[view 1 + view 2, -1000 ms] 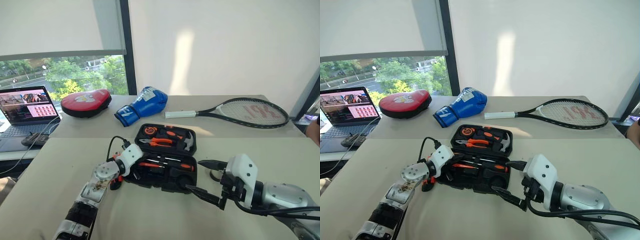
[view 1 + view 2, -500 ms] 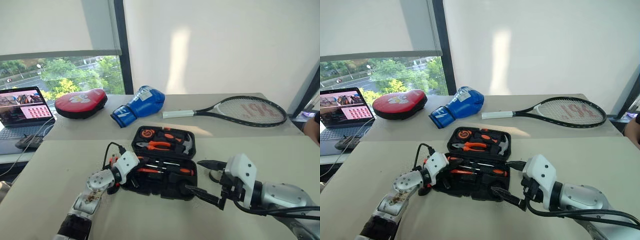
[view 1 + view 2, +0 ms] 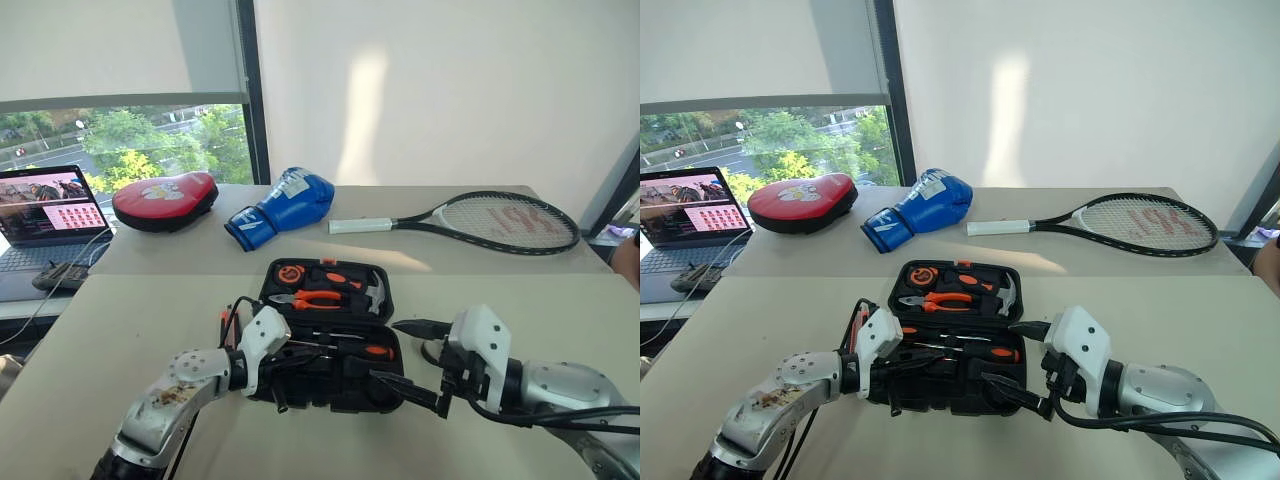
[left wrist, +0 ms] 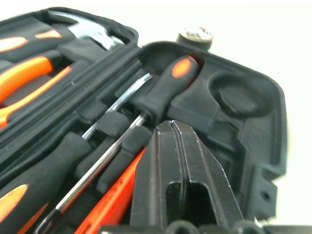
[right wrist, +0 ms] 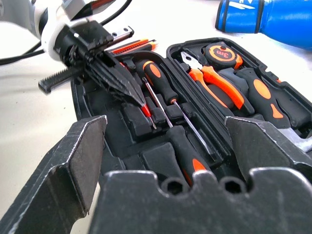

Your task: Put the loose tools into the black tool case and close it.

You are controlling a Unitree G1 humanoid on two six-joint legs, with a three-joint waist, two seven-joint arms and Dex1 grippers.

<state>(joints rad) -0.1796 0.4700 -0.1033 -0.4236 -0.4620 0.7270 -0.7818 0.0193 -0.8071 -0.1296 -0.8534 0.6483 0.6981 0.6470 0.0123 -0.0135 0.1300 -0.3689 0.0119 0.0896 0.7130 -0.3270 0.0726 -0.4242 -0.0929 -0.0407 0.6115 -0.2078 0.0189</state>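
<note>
The black tool case [image 3: 384,300] lies open mid-table. Pliers [image 3: 308,297] and a hammer sit in its far half. Two black-and-orange screwdrivers [image 5: 164,86] [image 5: 188,157] and a slim orange tester [image 4: 115,195] rest in slots of the near half. My left gripper [image 5: 142,105] is shut, its fingers pointing across the near half just above the tester, with nothing seen between them. My right gripper [image 3: 385,350] hangs open at the case's near right corner. A utility knife [image 5: 130,46] lies on the table left of the case. A small round black roll [image 3: 432,351] sits right of the case, partly hidden.
A tennis racket [image 3: 500,221], a blue boxing glove [image 3: 285,205] and a red pad [image 3: 165,199] lie on the far table. An open laptop [image 3: 45,215] with cables stands at the far left. A person's arm [image 3: 628,262] shows at the right edge.
My left gripper has drawn back toward me and rolled; its shut fingers now point rightward over the case's near half. The right gripper has stayed still. The camera shifted slightly.
</note>
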